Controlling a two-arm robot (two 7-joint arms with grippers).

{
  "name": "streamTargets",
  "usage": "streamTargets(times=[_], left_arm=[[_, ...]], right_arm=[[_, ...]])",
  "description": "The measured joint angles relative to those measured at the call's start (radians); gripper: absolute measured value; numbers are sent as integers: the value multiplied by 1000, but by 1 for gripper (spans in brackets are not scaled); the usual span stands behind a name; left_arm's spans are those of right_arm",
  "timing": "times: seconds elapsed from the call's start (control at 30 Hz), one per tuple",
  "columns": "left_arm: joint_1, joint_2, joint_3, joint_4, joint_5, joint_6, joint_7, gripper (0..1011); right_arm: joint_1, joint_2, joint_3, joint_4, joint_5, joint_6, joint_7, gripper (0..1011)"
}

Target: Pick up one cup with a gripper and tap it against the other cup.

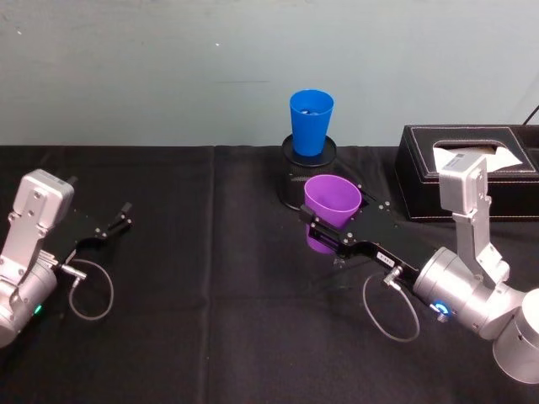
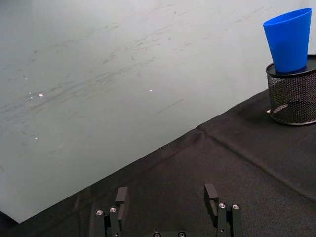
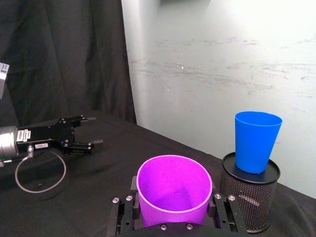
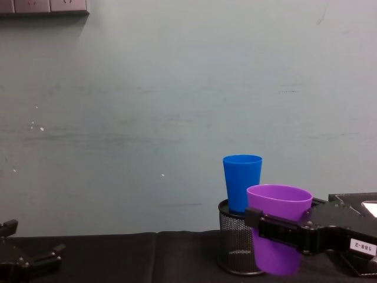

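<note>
Right end effector (image 1: pixel 337 219) grips the purple cup (image 1: pixel 331 200) upright just beside the blue cup (image 1: pixel 311 122), poised for tapping; left end effector (image 1: pixel 116 220) idles, fingers spread.

purple cup (image 1: pixel 331 200) plain, blue cup (image 1: pixel 310 118) bright and plain. pen holder (image 1: pixel 290 172) black mesh. tablecloth (image 1: pixel 210 295) black, wall (image 1: pixel 126 67) pale grey-green. tissue box (image 1: pixel 417 181) black, pale stitching. right gripper (image 1: pixel 337 215) black, white label; left gripper (image 1: pixel 118 217) black too.

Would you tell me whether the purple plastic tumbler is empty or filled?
Empty: the right wrist view looks into the purple plastic tumbler, held by the right tool, showing only bare walls and bottom.
</note>
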Motion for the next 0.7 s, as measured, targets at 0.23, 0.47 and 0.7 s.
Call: streamTargets(times=[0.23, 0.47, 0.7], left_arm=[[0, 0, 0, 0, 0, 0, 0, 1000], [0, 0, 0, 0, 0, 0, 0, 1000], [0, 0, 0, 0, 0, 0, 0, 1000]], right_arm=[[0, 0, 0, 0, 0, 0, 0, 731], [0, 0, 0, 0, 0, 0, 0, 731], [0, 0, 0, 0, 0, 0, 0, 731]])
